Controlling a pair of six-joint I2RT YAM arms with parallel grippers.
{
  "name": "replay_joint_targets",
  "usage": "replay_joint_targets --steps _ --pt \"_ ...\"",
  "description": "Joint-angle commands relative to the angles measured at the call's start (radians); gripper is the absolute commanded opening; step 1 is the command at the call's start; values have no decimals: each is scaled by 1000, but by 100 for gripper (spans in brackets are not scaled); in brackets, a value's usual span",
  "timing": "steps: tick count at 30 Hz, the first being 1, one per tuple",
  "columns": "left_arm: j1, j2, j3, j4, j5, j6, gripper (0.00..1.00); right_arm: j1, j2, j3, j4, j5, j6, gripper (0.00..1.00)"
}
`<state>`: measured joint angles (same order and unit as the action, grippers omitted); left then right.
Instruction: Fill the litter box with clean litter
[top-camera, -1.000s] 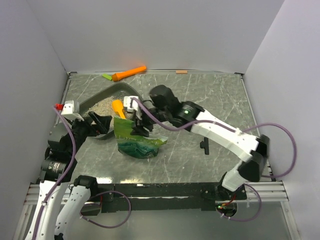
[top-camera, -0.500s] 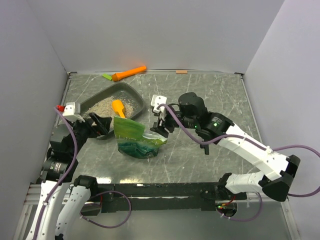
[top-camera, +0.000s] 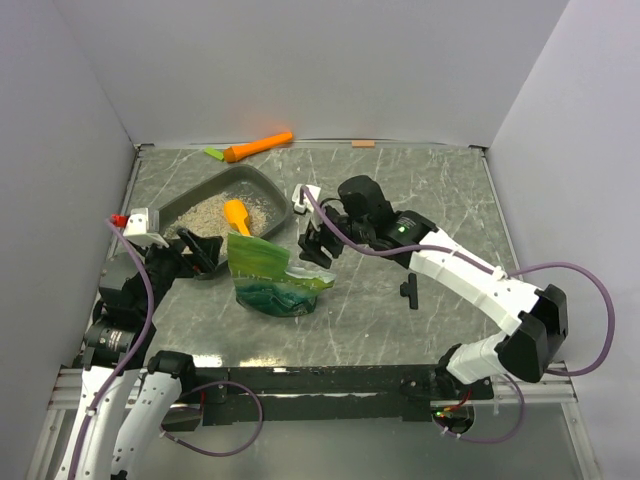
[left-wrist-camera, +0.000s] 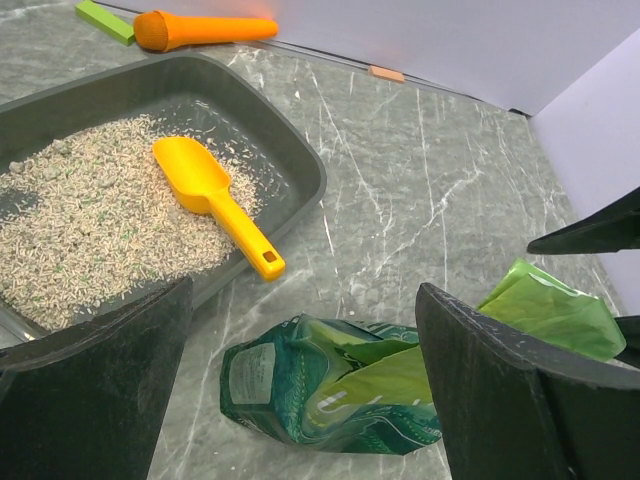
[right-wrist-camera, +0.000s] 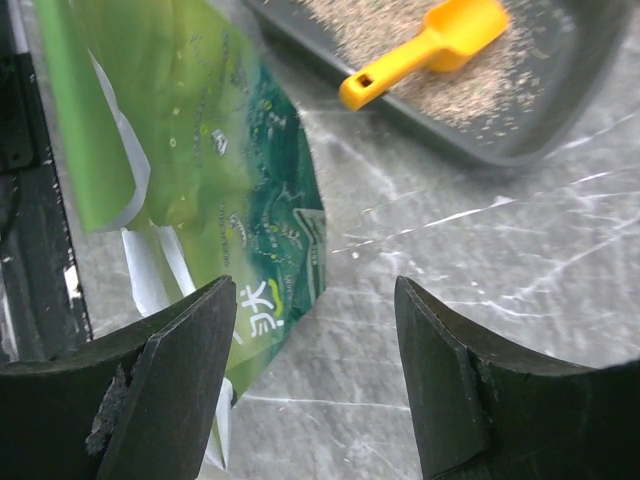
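Beige granules of clean litter (top-camera: 205, 212) already cover part of the litter box (top-camera: 278, 198), which sits at the table's far left with an orange scoop (top-camera: 237, 215) lying in it. Your right gripper (top-camera: 316, 252) hangs just beside the green bag (top-camera: 272, 285), jaws apart and holding nothing. Your left gripper (top-camera: 203, 252) gapes wide at the box's near edge. You seem between pours: next, grip the bag firmly and tip its mouth over the tray.
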<state>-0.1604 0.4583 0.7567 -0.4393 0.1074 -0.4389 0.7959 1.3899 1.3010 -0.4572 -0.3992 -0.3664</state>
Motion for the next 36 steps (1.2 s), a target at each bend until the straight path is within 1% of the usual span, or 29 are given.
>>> replay_joint_targets --steps 1,18,36 --pt "2 -1 3 11 -6 2 97 -3 -2 9 23 -56 -8 72" --pt "2 -1 -2 10 2 2 97 0 -52 -55 32 -105 -2 72" --pt "2 0 0 10 0 2 97 2 4 -43 -12 -162 -16 72"
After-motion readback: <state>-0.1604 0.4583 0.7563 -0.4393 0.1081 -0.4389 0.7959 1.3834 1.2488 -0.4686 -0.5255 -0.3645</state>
